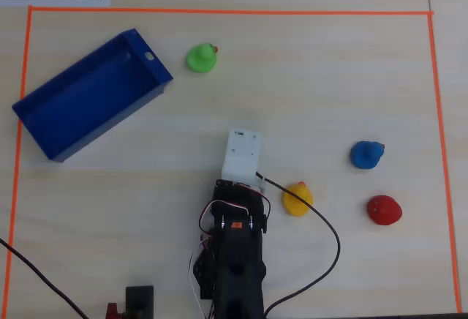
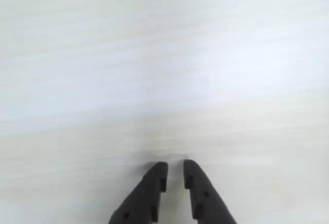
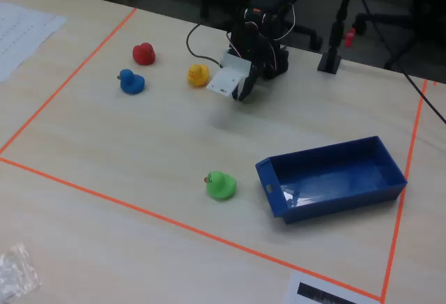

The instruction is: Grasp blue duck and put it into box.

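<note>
fingers nearly together over bare table, holding nothing; I'd open wide, swing toward the blue duck; don't bump the yellow duck beside the arm

The black arm is folded up close to its base. A white block sits at its wrist, at the front of the arm. In the wrist view, the gripper points down. Its two black fingers come in from the bottom edge. The tips are very close together with only a thin gap between them. Nothing is held between them.
</note>
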Controlling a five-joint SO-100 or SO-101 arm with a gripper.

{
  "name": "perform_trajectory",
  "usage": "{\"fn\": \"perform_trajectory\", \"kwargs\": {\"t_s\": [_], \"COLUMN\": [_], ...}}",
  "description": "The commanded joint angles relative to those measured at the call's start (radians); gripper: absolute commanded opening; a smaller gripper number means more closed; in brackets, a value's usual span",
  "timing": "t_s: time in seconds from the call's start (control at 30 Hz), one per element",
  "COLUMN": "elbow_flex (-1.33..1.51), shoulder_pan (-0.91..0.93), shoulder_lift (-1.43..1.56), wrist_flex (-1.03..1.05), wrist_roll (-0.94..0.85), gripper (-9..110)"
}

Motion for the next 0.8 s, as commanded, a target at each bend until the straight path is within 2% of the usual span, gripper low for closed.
{"fn": "perform_trajectory", "kwargs": {"t_s": [0.0, 0.17, 0.57, 0.7, 0.77], "elbow_flex": [-0.003, -0.006, -0.035, -0.351, -0.558], "shoulder_pan": [0.057, 0.083, 0.094, 0.222, 0.321], "shoulder_lift": [-0.014, -0.037, -0.063, -0.377, -0.546], "wrist_flex": [0.014, -0.075, -0.118, -0.19, -0.202], "wrist_roll": [0.003, 0.012, 0.032, 0.061, 0.069], "gripper": [0, 3, 2, 6, 12]}}
